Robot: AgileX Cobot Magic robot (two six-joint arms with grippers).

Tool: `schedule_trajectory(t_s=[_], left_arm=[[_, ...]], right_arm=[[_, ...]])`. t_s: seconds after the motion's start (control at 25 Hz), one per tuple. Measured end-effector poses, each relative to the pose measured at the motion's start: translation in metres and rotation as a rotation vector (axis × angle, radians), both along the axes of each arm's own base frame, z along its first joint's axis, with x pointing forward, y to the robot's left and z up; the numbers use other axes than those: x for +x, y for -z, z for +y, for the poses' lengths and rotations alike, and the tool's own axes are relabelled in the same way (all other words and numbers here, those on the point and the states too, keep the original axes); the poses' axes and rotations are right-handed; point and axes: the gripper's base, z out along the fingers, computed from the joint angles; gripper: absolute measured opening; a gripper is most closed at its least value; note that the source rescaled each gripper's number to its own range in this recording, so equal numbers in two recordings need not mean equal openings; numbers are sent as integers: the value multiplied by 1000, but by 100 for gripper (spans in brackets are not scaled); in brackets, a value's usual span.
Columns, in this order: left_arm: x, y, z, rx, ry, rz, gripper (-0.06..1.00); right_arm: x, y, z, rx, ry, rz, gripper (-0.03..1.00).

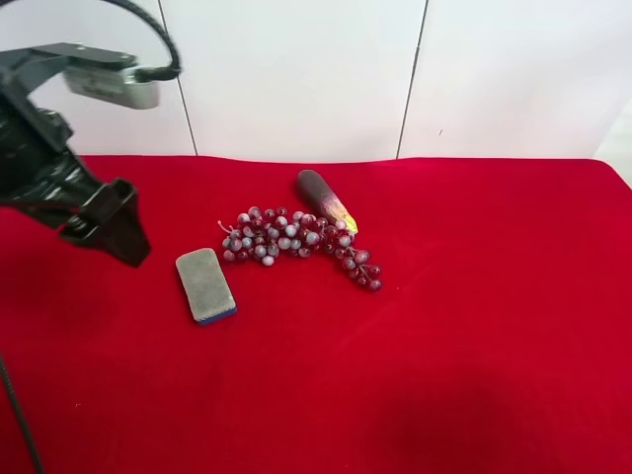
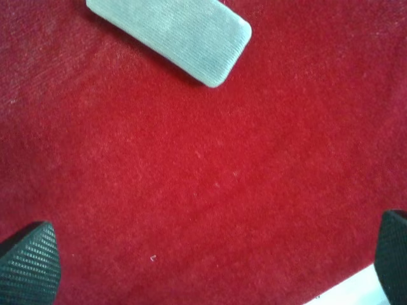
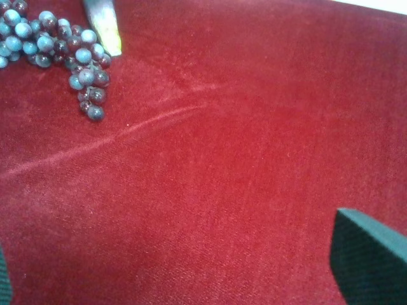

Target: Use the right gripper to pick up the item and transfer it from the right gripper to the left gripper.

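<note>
Lying untouched on the red bench [image 1: 474, 375]: grape bunch [image 1: 296, 240], long axis crosswise, well apart from right end effector [image 3: 184, 279], spread wide, empty.

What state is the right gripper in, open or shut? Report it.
Open. In the right wrist view the right gripper has its fingertips at opposite edges, with only bare red cloth between; the grapes lie apart.

both pincers gape wide and empty: left pincer [image 2: 210, 260], right pincer [image 3: 184, 267].
</note>
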Motion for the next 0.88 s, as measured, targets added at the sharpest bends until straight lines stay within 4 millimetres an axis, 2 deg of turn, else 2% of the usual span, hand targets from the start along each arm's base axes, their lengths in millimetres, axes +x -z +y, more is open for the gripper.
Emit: schedule_trajectory(t_s=[0.28,0.72,0.88], left_arm=[[-41,6,22,-7,0,-56,100],[-95,40,51,-9,0,-128,100],[-110,39,59,-38,-5,-188,100]], right_arm=[[0,0,0,0,0,0,99],[0,0,0,0,0,0,99],[0,0,0,0,0,0,99]])
